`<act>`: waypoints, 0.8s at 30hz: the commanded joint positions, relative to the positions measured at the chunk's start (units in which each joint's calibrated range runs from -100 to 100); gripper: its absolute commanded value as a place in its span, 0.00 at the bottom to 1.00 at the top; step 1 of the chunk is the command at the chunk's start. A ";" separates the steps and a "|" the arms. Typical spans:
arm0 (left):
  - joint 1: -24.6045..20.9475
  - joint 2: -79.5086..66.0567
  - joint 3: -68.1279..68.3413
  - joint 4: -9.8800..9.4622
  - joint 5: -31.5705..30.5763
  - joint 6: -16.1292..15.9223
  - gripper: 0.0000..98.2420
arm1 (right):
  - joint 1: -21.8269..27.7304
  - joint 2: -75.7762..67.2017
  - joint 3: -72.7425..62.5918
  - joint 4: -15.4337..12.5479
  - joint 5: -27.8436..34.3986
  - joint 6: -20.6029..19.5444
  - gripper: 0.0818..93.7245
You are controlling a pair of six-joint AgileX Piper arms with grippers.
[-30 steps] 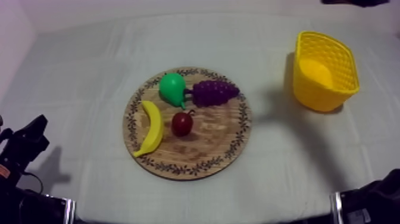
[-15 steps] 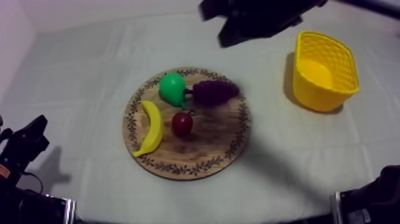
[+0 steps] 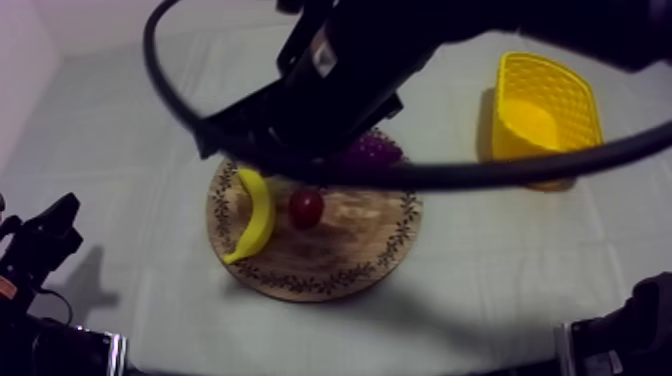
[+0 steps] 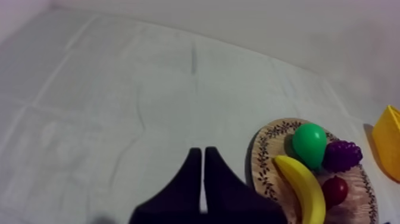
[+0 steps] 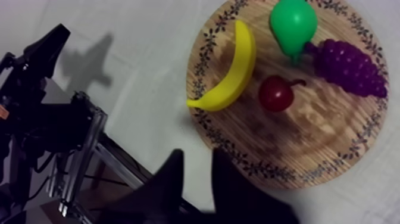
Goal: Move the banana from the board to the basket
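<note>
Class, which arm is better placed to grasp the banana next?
Probably right: that arm is over the wooden board, right gripper open near the banana. Left gripper sits shut, off the board.

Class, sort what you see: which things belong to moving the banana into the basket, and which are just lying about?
For the job: banana, wooden board, yellow basket.
Lying about: pear, bunch of grapes, small red fruit.
</note>
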 commanded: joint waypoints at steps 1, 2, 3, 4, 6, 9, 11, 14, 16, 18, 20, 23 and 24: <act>0.01 0.00 -0.03 0.04 -0.01 0.01 0.00 | -0.93 1.25 -0.21 0.88 0.01 -0.82 0.43; 0.01 0.00 -0.03 0.04 -0.01 0.01 0.00 | -1.19 1.97 -0.42 1.25 -0.07 -1.21 0.48; 0.01 0.00 -0.03 0.04 -0.01 0.01 0.00 | -1.36 2.73 -0.70 1.52 -0.13 -1.55 0.53; 0.01 0.00 -0.03 0.04 -0.01 0.01 0.00 | -1.38 3.55 -1.03 1.70 -0.22 -1.83 0.57; 0.01 0.00 -0.03 0.04 -0.01 0.01 0.00 | -1.11 5.32 -2.03 1.79 -0.32 -2.24 0.64; 0.01 0.00 -0.03 0.04 -0.01 0.01 0.00 | -0.17 8.35 -4.21 1.24 -0.39 -2.62 0.72; 0.01 0.00 -0.03 0.04 -0.01 0.01 0.00 | 0.47 10.63 -6.09 0.93 -0.36 -2.99 0.75; 0.01 0.00 -0.03 0.04 -0.01 0.00 0.00 | 1.09 14.29 -9.51 0.79 0.15 -3.57 0.77; 0.01 0.00 -0.03 0.04 -0.01 0.00 0.00 | 1.35 16.72 -11.88 0.88 0.70 -3.86 0.78; 0.01 0.00 -0.03 0.04 -0.01 -0.02 0.00 | 1.60 19.02 -14.15 0.91 1.22 -3.97 0.79; 0.01 0.00 -0.03 0.04 -0.01 -0.01 0.00 | 1.87 21.10 -16.11 0.94 1.56 -3.96 0.79; 0.01 0.00 -0.03 0.04 -0.01 0.00 0.00 | 2.34 24.00 -18.53 0.96 1.96 -3.83 0.78; 0.01 0.00 -0.03 0.04 -0.01 0.01 0.00 | 2.50 24.98 -19.35 0.98 2.07 -3.79 0.78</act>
